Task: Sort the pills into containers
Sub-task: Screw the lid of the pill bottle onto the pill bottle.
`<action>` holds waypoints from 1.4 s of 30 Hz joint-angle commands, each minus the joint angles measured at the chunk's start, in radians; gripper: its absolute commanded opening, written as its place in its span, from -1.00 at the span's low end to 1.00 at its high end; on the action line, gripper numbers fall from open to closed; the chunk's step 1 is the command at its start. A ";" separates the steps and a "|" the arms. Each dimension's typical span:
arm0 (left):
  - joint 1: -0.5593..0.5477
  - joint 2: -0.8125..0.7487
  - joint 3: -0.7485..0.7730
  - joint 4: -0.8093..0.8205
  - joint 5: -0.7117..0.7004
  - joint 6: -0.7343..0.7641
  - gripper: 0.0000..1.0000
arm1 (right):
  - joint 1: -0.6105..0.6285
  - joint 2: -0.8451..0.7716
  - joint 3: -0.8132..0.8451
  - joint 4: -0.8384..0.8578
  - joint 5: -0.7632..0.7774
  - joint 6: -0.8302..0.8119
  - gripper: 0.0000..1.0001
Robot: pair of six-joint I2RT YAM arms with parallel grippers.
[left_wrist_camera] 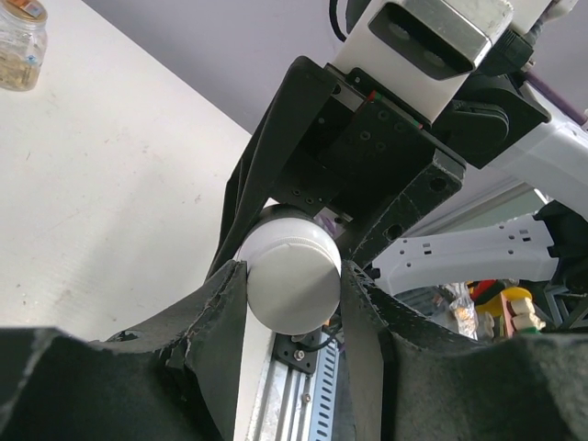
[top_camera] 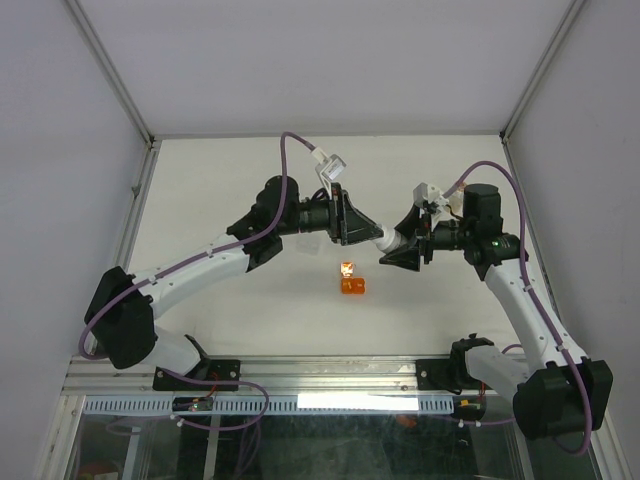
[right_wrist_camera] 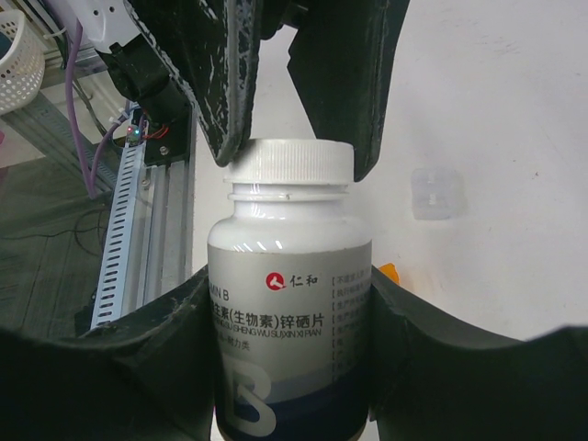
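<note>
Right wrist view gives us the white bottle (right_wrist_camera: 289, 303), its labelled body clamped between the pads of the right gripper (right_wrist_camera: 289, 285), while the left gripper (left_wrist_camera: 292, 276) clenches the ribbed cap (right_wrist_camera: 289, 163) from the opposite end. We see the bottle held off the table (top_camera: 250, 180), bridging both arms. On the table nearby stand the clear vial (left_wrist_camera: 20, 44), holding tan pills (left_wrist_camera: 16, 69), and well away from it the orange cup (top_camera: 352, 286), whose contents we cannot make out.
</note>
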 commanded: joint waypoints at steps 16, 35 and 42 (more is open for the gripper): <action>-0.028 0.074 0.008 0.115 0.292 0.117 -0.60 | 0.007 -0.011 0.023 0.045 -0.031 0.010 -1.00; 0.004 0.159 0.149 -0.031 0.488 0.756 -0.08 | 0.007 -0.028 0.023 0.047 -0.037 0.011 -1.00; 0.028 0.073 0.048 0.162 0.325 0.594 0.98 | 0.007 -0.030 0.024 0.041 -0.038 0.006 -1.00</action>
